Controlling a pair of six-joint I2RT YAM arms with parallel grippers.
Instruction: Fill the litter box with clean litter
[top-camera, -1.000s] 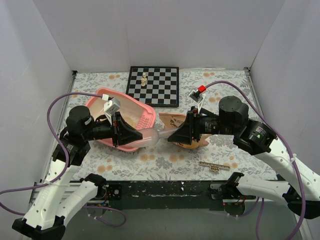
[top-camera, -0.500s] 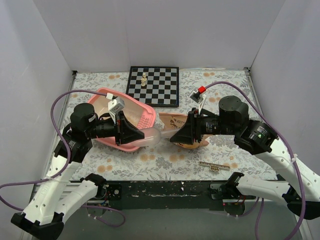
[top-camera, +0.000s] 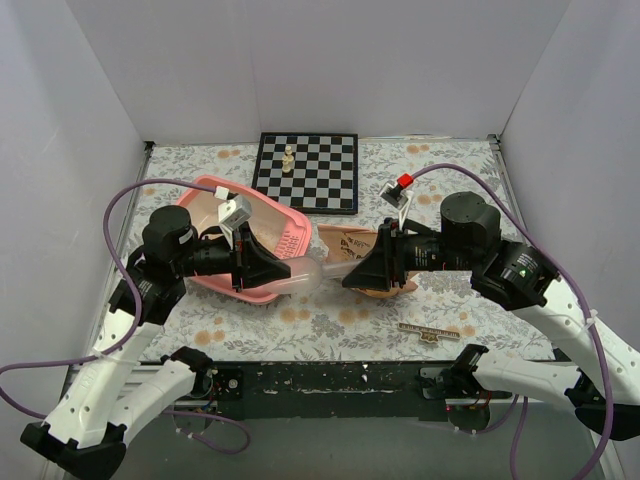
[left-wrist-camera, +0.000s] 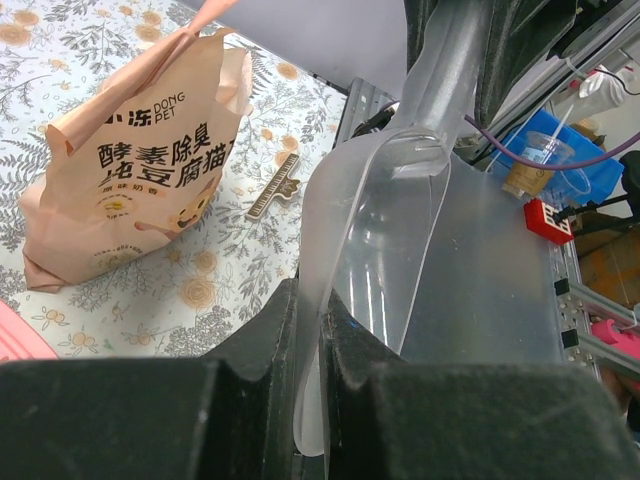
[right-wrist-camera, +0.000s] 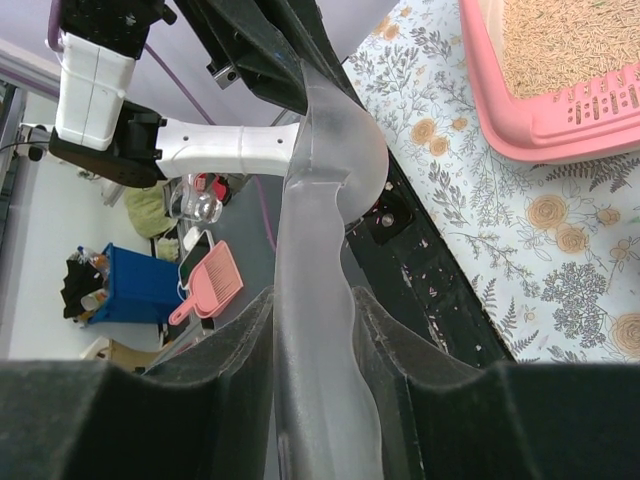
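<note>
My left pincer (left-wrist-camera: 310, 322) pinches the scoop (left-wrist-camera: 450, 260) by its rim, my right pincer (right-wrist-camera: 313, 320) narrow around its handle. Release left early and that slick handle may twist loose.

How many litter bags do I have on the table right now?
1. The litter bag sits just right of the litter box, partly under the right gripper. No other shows.

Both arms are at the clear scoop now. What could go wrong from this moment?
1. The left gripper has its jaws on only the thin rim of the clear scoop; if they open before the right gripper holds the handle firmly, the scoop may drop.
2. If both pull, the plastic could bend or slip.
</note>
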